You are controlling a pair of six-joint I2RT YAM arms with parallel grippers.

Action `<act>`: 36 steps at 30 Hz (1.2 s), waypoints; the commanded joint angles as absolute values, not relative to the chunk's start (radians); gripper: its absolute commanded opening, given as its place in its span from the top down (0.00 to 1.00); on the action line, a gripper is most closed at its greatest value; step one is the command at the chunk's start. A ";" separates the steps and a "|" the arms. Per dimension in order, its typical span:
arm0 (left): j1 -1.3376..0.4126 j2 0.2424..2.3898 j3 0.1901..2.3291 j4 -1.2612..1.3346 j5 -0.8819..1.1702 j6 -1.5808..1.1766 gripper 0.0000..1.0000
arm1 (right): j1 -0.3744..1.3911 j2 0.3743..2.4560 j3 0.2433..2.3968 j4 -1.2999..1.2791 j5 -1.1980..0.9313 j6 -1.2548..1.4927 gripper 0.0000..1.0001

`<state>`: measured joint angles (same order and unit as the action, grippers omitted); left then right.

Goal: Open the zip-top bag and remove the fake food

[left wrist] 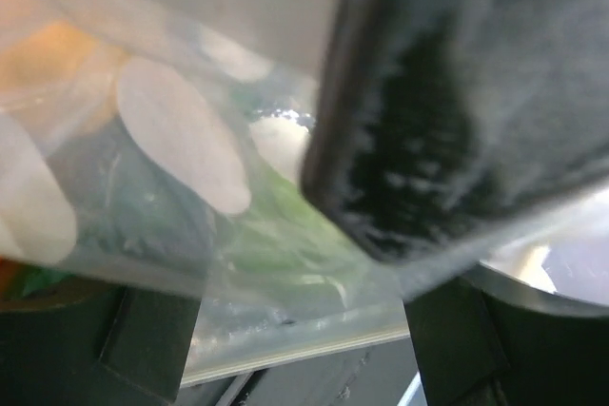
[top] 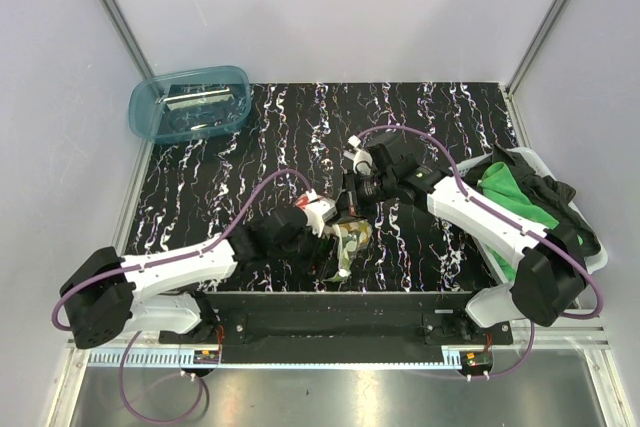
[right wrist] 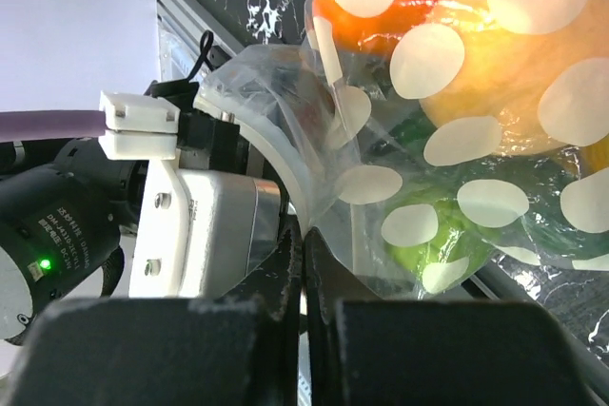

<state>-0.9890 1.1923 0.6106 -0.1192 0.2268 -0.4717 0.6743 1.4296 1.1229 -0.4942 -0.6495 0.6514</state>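
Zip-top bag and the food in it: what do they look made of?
Zip-top bag: thin clear plastic film, glossy and creased, printed with pale dots. Fake food: probably hard glossy plastic, judging by the smooth, evenly coloured orange and green skins.

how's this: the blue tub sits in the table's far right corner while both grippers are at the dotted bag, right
No. The top external view shows the blue tub in the far left corner of the table, not the right. The left gripper and right gripper are at the dotted zip-top bag.

zip-top bag (pale dots), fake food inside
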 commanded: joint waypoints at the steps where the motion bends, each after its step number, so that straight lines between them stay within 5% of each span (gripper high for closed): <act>1: -0.999 1.223 0.581 -0.130 0.187 -0.443 0.21 | 0.678 1.394 1.126 -0.463 -0.672 0.630 1.00; 3: -0.999 1.226 0.578 -0.104 0.184 -0.446 0.33 | 0.680 1.390 1.121 -0.463 -0.669 0.630 1.00; 4: -0.999 1.233 0.583 -0.103 0.186 -0.452 0.52 | 0.678 1.388 1.121 -0.462 -0.669 0.630 1.00; 11: -0.999 1.143 0.650 -0.172 0.132 -0.454 1.00 | 0.680 1.348 1.072 -0.498 -0.605 0.586 1.00; 19: -1.000 0.888 0.644 -0.248 0.019 -0.422 1.00 | 0.678 1.276 1.043 -0.577 -0.373 0.535 1.00; 29: -0.996 0.652 0.722 -0.324 -0.090 -0.408 1.00 | 0.678 1.259 1.034 -0.557 -0.330 0.552 1.00; 36: -0.800 0.710 0.876 -0.301 -0.244 -0.445 1.00 | 0.678 1.249 1.040 -0.558 -0.359 0.538 1.00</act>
